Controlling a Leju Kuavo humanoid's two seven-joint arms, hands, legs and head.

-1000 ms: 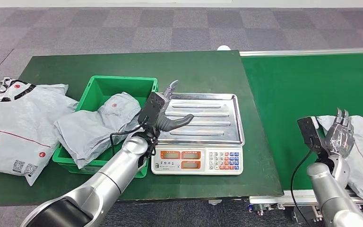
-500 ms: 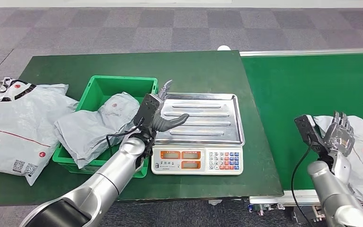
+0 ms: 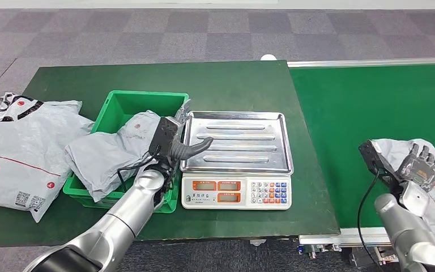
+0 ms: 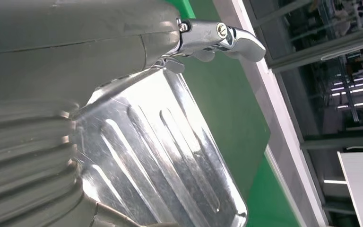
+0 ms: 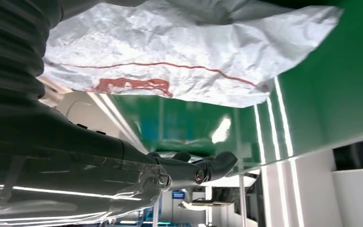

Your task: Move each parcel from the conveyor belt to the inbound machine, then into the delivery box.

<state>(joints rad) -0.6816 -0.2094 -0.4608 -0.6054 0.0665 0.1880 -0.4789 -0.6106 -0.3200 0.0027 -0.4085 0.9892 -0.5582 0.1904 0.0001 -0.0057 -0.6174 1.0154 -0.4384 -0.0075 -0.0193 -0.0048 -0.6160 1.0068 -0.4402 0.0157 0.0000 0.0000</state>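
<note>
**Soft mailer on the belt: handling and materials**

I am looking at the parcel [image 3: 430, 170] lying flat on the green conveyor belt [image 3: 368, 107], at its near right end. I am judging it to be light and limp: a grey-white plastic mailer bag, creased and wrinkled, with red printing and a thin red line across it. The film is looking glossy, so I am expecting it to slip under smooth fingers and to sag or fold when lifted. I am judging the best hold to be a broad pinch across a raised fold near the middle of the bag, not a thin corner, which would likely let the bag swing.

My right hand [image 3: 419, 170] is hovering over the parcel with fingers apart, holding nothing. My left hand [image 3: 175, 144] is sitting between the green bin [image 3: 141, 99] and the scale [image 3: 235, 192], thumb reaching over the edge of the steel tray [image 3: 249, 122], fingers apart and empty.

The tray is bright ribbed steel, hard and slick; a mailer set there is likely to slide if dragged. The bin is rigid moulded plastic, already carrying grey mailers [image 3: 113, 153]. More bags [image 3: 22, 153] are lying on the dark green surface [image 3: 232, 79] to the left of it.
</note>
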